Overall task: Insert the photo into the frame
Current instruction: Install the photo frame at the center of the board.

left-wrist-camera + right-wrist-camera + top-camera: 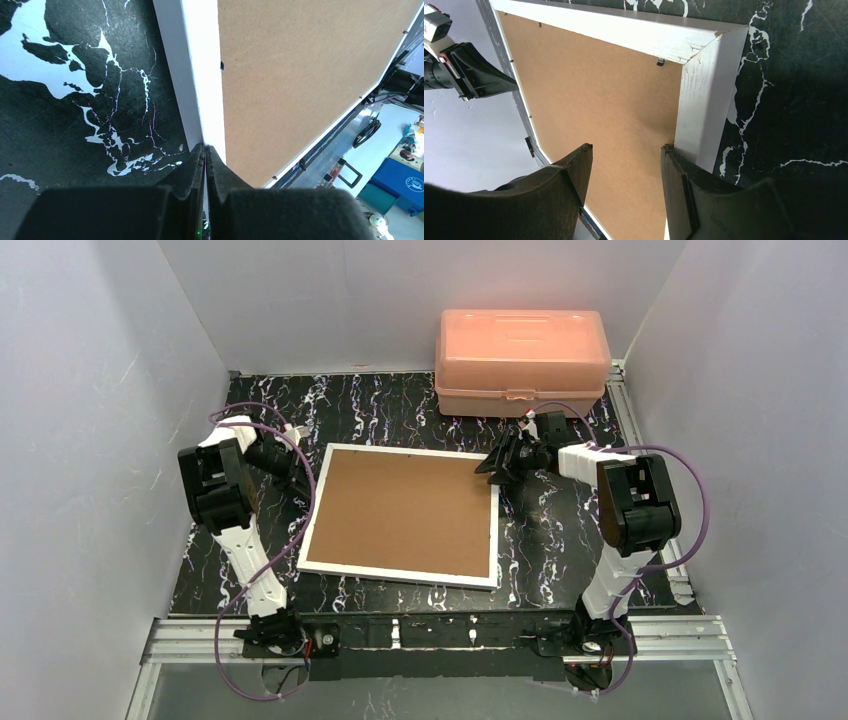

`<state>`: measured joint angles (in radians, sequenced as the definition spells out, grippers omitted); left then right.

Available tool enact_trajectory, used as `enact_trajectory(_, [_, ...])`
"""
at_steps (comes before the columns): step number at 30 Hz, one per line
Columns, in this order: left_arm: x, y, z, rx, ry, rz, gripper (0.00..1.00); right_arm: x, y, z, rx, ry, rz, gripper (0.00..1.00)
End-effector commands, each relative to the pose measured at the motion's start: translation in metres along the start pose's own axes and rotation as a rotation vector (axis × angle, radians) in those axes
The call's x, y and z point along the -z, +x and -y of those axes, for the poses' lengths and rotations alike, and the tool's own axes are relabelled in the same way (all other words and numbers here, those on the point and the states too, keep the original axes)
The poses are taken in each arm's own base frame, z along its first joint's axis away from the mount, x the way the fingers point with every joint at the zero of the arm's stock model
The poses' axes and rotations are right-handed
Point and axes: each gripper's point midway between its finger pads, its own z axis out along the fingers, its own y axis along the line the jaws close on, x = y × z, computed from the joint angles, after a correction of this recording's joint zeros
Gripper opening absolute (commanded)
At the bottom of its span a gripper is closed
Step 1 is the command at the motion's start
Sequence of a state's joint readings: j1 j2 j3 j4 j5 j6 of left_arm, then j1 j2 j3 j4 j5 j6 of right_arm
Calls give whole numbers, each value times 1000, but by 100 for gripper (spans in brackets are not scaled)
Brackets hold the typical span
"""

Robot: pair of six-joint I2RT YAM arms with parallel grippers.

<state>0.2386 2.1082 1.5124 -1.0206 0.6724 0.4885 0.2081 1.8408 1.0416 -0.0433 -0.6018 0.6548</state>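
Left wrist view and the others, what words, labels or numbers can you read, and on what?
No text can be read.
Blue object in the background: round white emblem, too blurred to read.
Frame, its brown board, pink box: no writing shows.

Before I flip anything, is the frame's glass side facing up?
No, the frame lies flat with its brown board back facing up.

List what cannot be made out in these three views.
- Photo: in no view; the frame lies back up, its brown board hiding anything inside.
- Pink box, top view: the closed lid hides its contents.
- Left hand, left wrist view: shut at the frame's edge; contact unclear.
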Motion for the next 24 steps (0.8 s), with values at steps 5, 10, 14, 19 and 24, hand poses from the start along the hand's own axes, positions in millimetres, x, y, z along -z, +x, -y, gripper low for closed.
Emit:
enact_trajectory(5, [-16, 4, 3, -25, 28, -41, 0, -5, -3, -12, 63, -12, 49, 62])
enact_trajectory(10, [-14, 3, 5, -16, 31, -36, 0, 25, -7, -51, 136, -90, 91, 71])
enact_trajectory(14, [-13, 2, 7, -14, 33, -36, 0, 43, 35, -44, 88, -94, 30, 74])
enact_trajectory(19, [-13, 2, 7, -12, 33, -35, 0, 60, 92, -23, 21, -73, -30, 73])
enact_trajectory(24, [-13, 4, 7, -9, 29, -41, 0, 69, 128, -8, -27, -59, -58, 71])
